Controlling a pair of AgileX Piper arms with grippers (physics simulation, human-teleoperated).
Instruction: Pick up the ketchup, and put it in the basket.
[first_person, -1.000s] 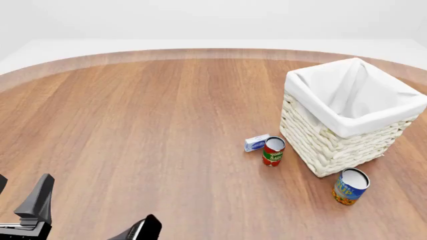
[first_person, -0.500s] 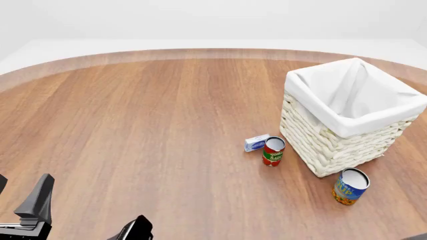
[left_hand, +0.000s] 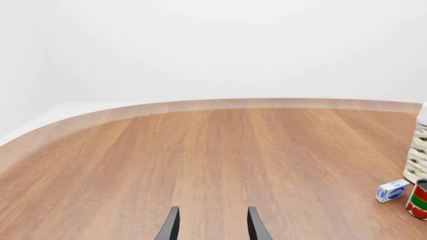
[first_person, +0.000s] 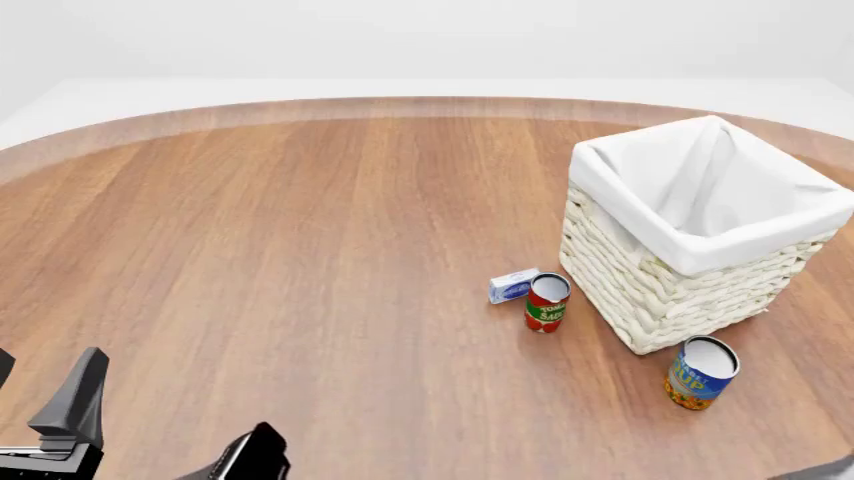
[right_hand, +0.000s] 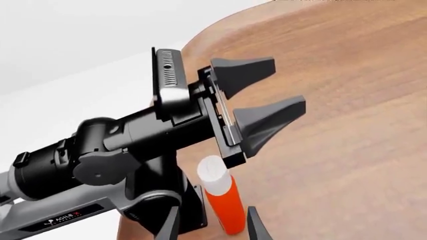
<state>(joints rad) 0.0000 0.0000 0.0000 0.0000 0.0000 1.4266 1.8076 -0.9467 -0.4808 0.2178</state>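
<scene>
A big round table (first_person: 294, 250) made of brown wood fills most of the room. Its edge curves at the back. Behind it the wall (left_hand: 220, 45) is plain white, with soft, even light.

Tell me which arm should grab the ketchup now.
Right. In its wrist view the ketchup stands upright straight ahead, framed by the fingers of the open right gripper. The left gripper, also open, points across the table with no bottle in its view.
</scene>
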